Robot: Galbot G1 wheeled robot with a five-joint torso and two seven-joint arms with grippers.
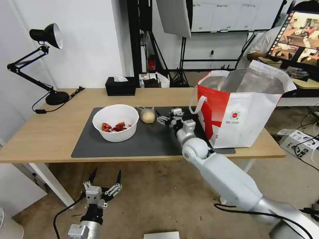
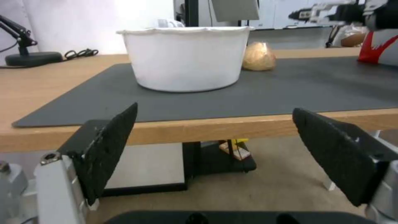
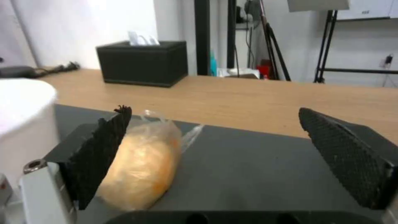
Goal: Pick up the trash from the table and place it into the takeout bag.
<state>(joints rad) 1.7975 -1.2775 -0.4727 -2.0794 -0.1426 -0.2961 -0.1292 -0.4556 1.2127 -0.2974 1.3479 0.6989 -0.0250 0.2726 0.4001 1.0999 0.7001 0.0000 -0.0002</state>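
Two pieces of trash are seen on the dark grey mat [image 1: 146, 142] of the light-wood counter [image 1: 43, 136]: a round white bowl [image 1: 115, 122] with smooth walls and red scraps inside, and, just beside it toward the far edge, a pale round bun in a thin crinkled clear bag [image 1: 148, 116]. The red-and-white takeout bag [image 1: 239, 113], foil-lined with white loop handles, is stood open near the right end of the counter. The right arm is stretched forward over the mat, its right end effector [image 1: 161, 119] held low just beside the bun, textured black fingers [image 3: 99, 152] spread wide. The left end effector [image 1: 104, 177] is held below the near edge, pointing level toward the table, fingers spread. A black tissue box [image 1: 120, 86] is seen at the far edge.
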